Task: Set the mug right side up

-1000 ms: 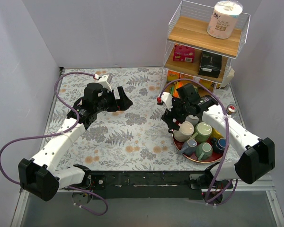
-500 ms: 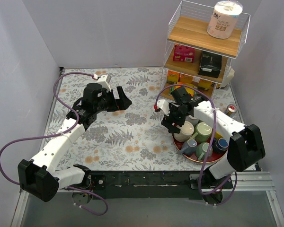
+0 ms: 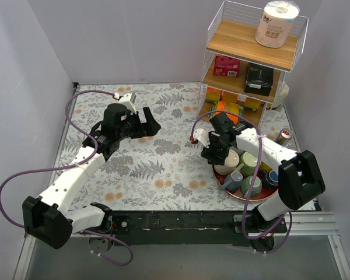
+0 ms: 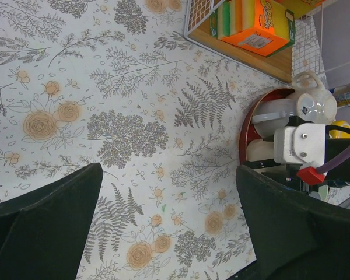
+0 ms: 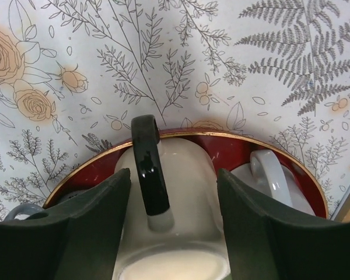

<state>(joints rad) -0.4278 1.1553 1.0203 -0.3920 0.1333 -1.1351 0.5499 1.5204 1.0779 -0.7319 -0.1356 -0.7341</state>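
A cream mug point(image 5: 181, 210) with a black handle point(image 5: 150, 175) lies on its side at the back-left edge of a round red tray point(image 5: 99, 169). In the top view the mug point(image 3: 226, 165) sits under my right gripper point(image 3: 220, 153). In the right wrist view the right gripper point(image 5: 172, 233) is closing, its two fingers straddling the mug's body. My left gripper point(image 3: 150, 123) is open and empty, hovering over the floral tablecloth at the back left. In the left wrist view the left gripper point(image 4: 169, 233) frames bare cloth.
The tray point(image 3: 223, 180) also holds several other mugs: a green one point(image 3: 251, 186), a grey-blue one point(image 3: 233, 179), a white one point(image 5: 271, 178). A wire shelf rack point(image 3: 254, 58) with boxes and a paper roll stands behind the tray. Floral cloth point(image 3: 157, 169) lies to the left.
My right gripper has moved down and slightly right onto the cream mug, its arm swinging inward. The left arm has barely moved.
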